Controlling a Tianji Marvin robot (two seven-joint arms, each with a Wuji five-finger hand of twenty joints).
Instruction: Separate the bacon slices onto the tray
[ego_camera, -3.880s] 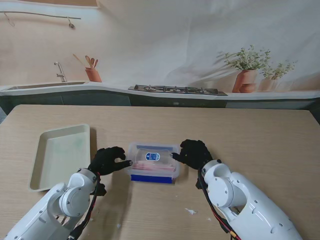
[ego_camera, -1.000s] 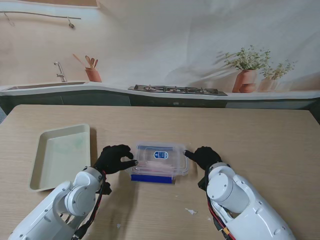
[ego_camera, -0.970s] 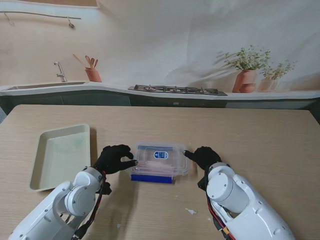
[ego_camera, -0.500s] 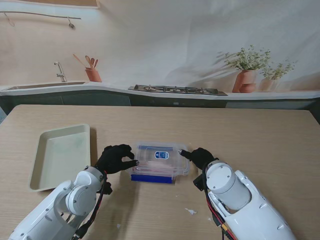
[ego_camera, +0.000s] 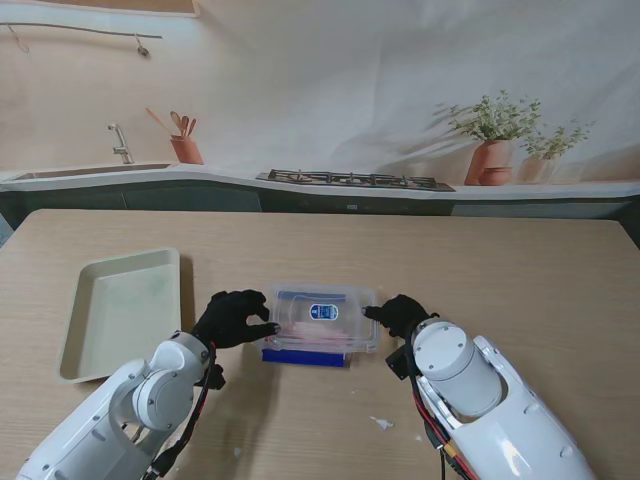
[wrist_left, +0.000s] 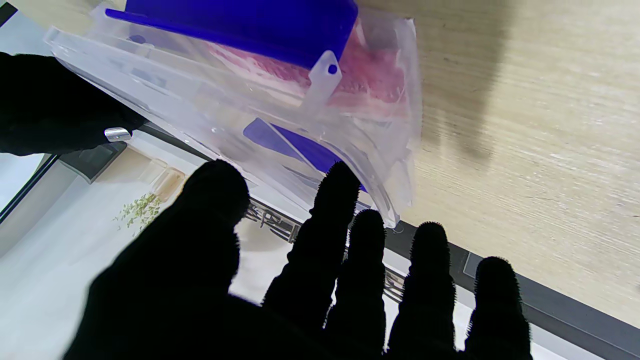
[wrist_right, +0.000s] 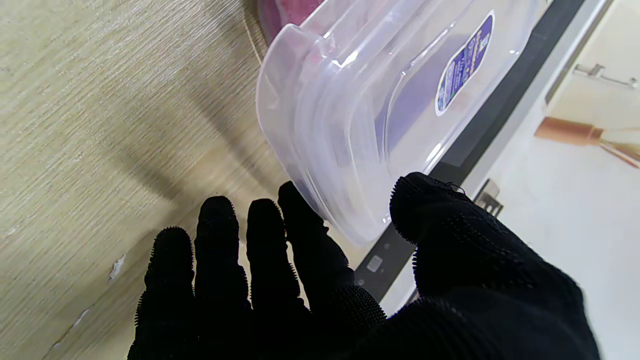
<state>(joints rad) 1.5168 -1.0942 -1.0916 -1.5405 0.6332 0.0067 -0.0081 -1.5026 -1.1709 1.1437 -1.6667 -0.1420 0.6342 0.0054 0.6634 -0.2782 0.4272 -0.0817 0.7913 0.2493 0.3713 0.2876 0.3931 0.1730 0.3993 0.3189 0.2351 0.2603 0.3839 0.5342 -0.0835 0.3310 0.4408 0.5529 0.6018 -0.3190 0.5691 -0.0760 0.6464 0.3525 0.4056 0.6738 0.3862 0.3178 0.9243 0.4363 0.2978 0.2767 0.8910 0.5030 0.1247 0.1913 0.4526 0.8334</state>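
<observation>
Clear plastic lid (ego_camera: 322, 312) w/ blue label: left hand (ego_camera: 236, 319) & right hand (ego_camera: 400, 313) grip its ends, over clear bacon box (ego_camera: 305, 354).

Table (ego_camera: 520, 270): pale wood grain, matt. On it, container lid (ego_camera: 322, 312): clear glossy plastic w/ blue paper-like label; its base (ego_camera: 303, 356) is clear plastic. Both hands, left hand (ego_camera: 233, 318) & right hand (ego_camera: 400, 314), beside the container: black matt gloves w/ rough nubbed texture; tray (ego_camera: 90, 340) smooth, cream, looks plastic.
</observation>
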